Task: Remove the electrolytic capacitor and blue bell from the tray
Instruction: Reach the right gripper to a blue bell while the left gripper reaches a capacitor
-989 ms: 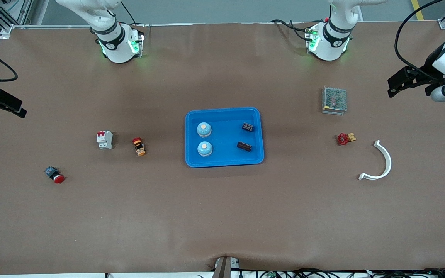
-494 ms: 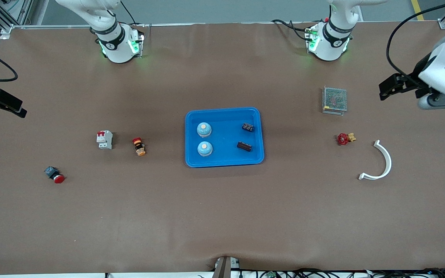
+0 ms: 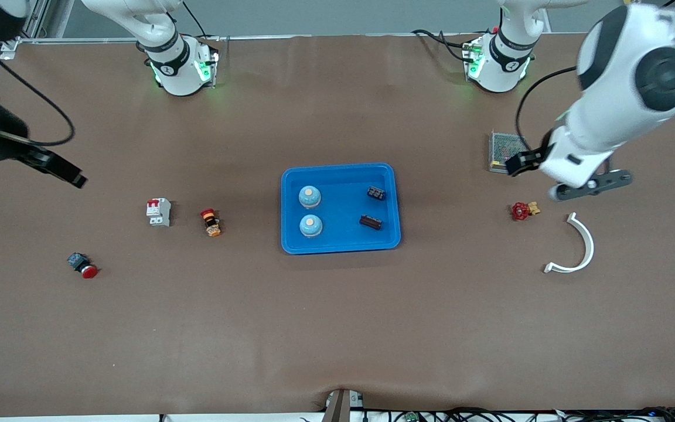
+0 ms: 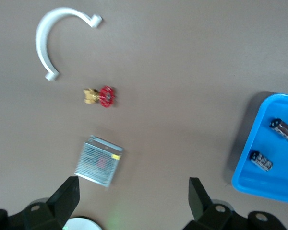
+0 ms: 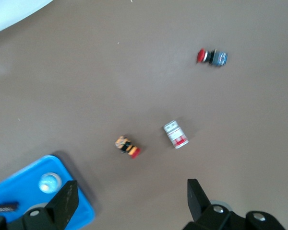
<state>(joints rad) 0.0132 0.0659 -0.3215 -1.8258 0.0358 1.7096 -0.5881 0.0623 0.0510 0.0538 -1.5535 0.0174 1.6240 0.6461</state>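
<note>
**Blue tray still fully loaded as both arms hang open-handed at the table's ends**

Blue plastic frames your whole job: the tray [image 3: 340, 208] sits mid-table, holding two blue bells [image 3: 309, 197] and two dark electrolytic capacitors [image 3: 371, 221]. Reading the tray as a clock from the front view, the bells stand at about 9 o'clock, one nearer the front camera than the other; the capacitors lie on their sides at about 3 o'clock, well apart from the bells and from each other.

Your left gripper [image 4: 134, 191] hangs over the bare table near the mesh box [image 3: 507, 151], fingers spread wide, holding nothing. Your right gripper [image 5: 129, 199] hovers over the table at the right arm's end, likewise wide open and empty.

Expect the capacitors to be light, rigid and smooth-cased, likely to roll; pinch one across its body at mid-length, jaws square to its axis. The bells look like hard domes with a pale button on top, probably slippery on the curve; grip low across the widest part, or they may squirt out. The tray's raised rim should leave room for a straight descent.
</note>
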